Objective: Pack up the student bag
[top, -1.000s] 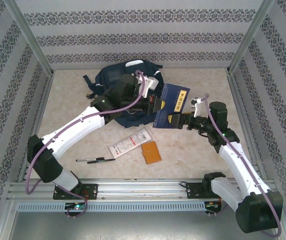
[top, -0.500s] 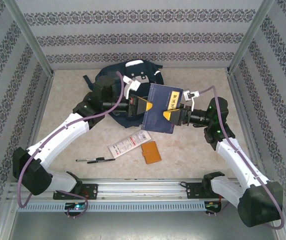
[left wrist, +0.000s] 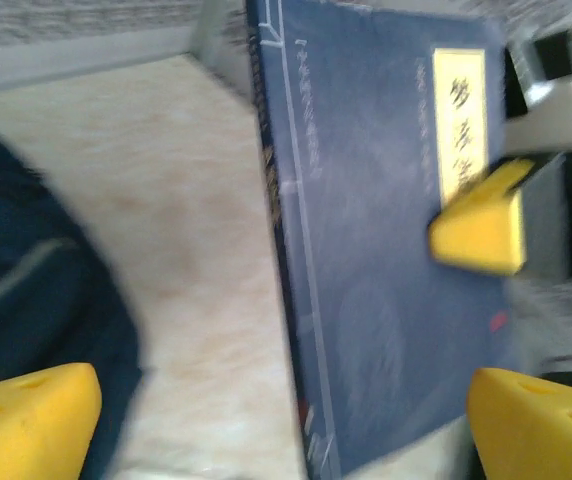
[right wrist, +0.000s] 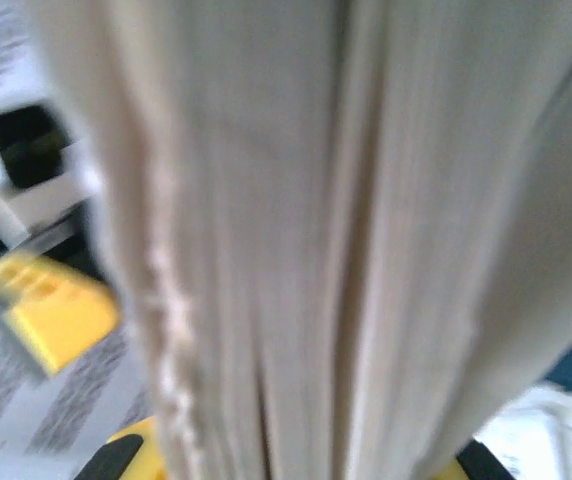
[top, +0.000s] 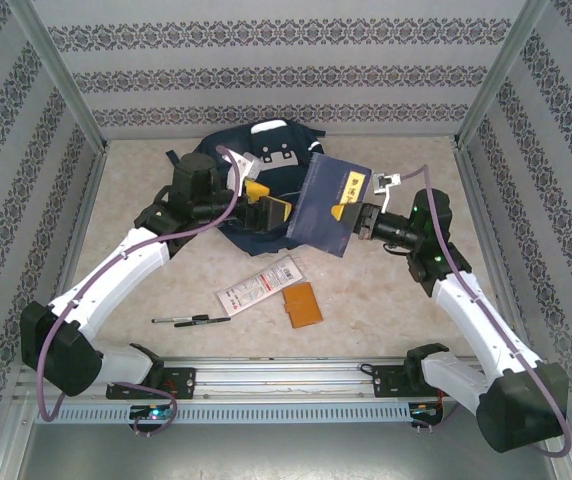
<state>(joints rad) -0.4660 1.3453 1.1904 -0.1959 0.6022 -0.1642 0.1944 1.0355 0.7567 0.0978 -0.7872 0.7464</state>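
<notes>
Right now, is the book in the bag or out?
Out: the right end effector grips the book beside the bag, its whole cover showing.

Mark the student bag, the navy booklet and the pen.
student bag (top: 261, 238): top external view, lower edge of its navy fabric.
navy booklet (top: 322, 206): top external view, middle of its cover.
pen (top: 191, 320): top external view, middle of its barrel.

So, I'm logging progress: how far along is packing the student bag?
Done: nothing confirmable inside the student bag. In hand: right fingers grip the navy book next to it; left fingers are open, off the book. Left: that book, plus the pen, packet and orange card on the table.
</notes>
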